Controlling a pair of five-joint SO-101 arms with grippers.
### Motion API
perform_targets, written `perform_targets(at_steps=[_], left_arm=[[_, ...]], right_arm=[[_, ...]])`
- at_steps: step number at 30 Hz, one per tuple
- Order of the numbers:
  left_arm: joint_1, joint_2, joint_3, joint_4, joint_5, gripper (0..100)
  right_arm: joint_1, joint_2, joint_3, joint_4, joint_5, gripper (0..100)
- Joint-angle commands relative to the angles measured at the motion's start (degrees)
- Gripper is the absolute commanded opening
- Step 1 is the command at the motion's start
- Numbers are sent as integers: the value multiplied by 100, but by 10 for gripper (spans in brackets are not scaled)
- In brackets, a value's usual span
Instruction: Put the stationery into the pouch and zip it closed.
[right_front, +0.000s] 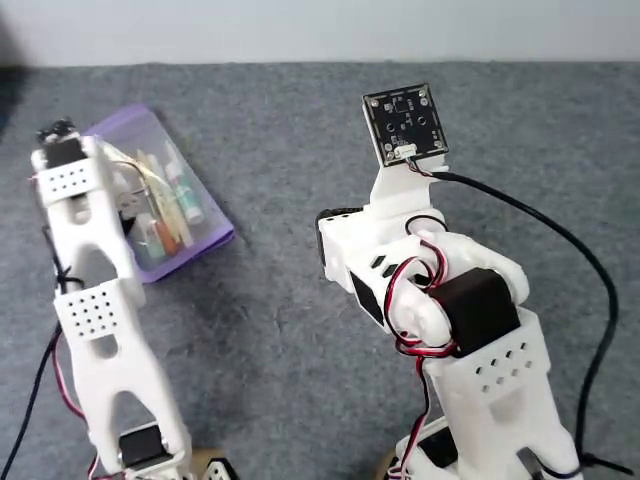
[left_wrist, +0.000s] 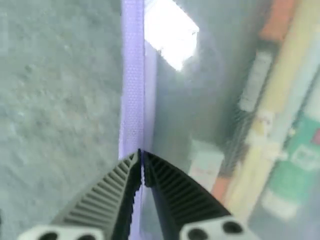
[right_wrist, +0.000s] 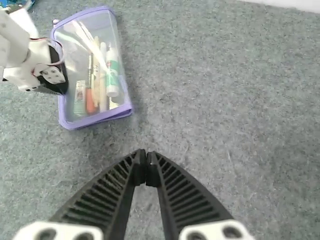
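A clear pouch (right_front: 205, 222) with purple trim lies flat on the grey carpet at the left. Pens, a marker and other stationery (right_front: 172, 205) lie inside it. My left gripper (left_wrist: 141, 156) is down at the pouch's long edge, shut on the purple zip strip (left_wrist: 132, 75), with the stationery (left_wrist: 280, 125) showing through the clear wall beside it. From the right wrist view the pouch (right_wrist: 107, 30) lies farther off, with the left arm (right_wrist: 30, 60) over its edge. My right gripper (right_wrist: 146, 167) is shut on nothing, above bare carpet well away from the pouch.
Grey carpet (right_front: 300, 130) covers the table. The right arm (right_front: 440, 300) with its camera board (right_front: 405, 122) stands at the middle right, trailing a black cable (right_front: 590, 300). A pale wall edge runs along the far side.
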Motion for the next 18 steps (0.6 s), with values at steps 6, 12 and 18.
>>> perform_targets(at_steps=[6, 12, 18], left_arm=[[1231, -1873, 2387, 149, 53, 11], [1864, -2567, 3081, 141, 53, 11], [1398, -2919, 2598, -185, 53, 11]], right_arm=[[66, -66, -35, -13, -70, 8], [66, -75, -35, -31, -70, 8], [66, -75, -35, 13, -79, 8]])
